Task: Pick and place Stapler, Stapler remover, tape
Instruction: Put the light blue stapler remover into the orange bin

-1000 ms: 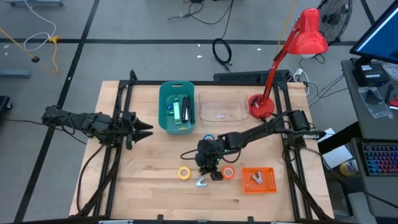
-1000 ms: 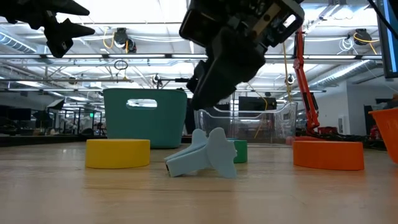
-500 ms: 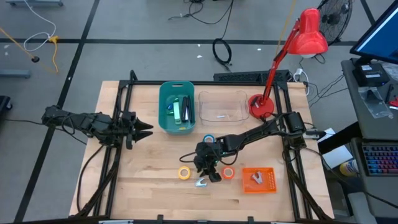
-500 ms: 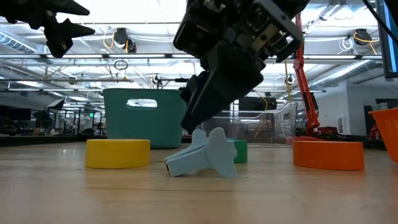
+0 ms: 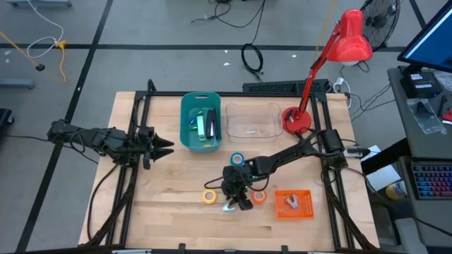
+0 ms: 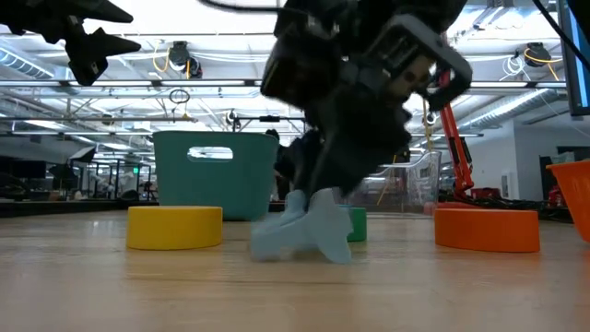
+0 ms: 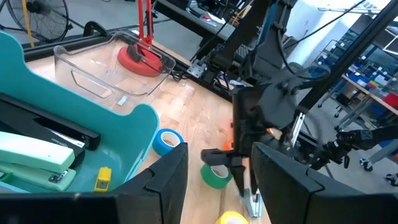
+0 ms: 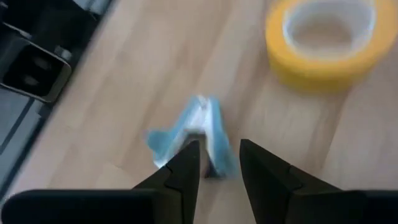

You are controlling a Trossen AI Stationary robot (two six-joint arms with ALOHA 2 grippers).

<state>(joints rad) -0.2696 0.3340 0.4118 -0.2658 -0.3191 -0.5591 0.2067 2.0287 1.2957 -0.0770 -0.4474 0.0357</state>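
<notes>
Staplers (image 5: 205, 125) already lie in the teal bin (image 5: 186, 106), while four tape rolls (image 5: 210, 196) wait on the bench (image 5: 169, 190) and the right pincer (image 5: 235, 200), fingers parted, straddles the pale blue staple remover (image 8: 196, 134) at six o'clock; the left pincer (image 5: 164, 147), partly open, idles at nine.

The right hand (image 5: 240, 200) hangs over the stapler remover (image 5: 229, 207) (pale blue), beside the yellow tape (image 5: 210, 197).

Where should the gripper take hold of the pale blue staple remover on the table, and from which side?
Probably from above, as the right gripper is placed now, closing across the staple remover's narrow middle where its two wings meet. It lies on the table with wings spread, so the flared ends look too wide to pinch.
</notes>
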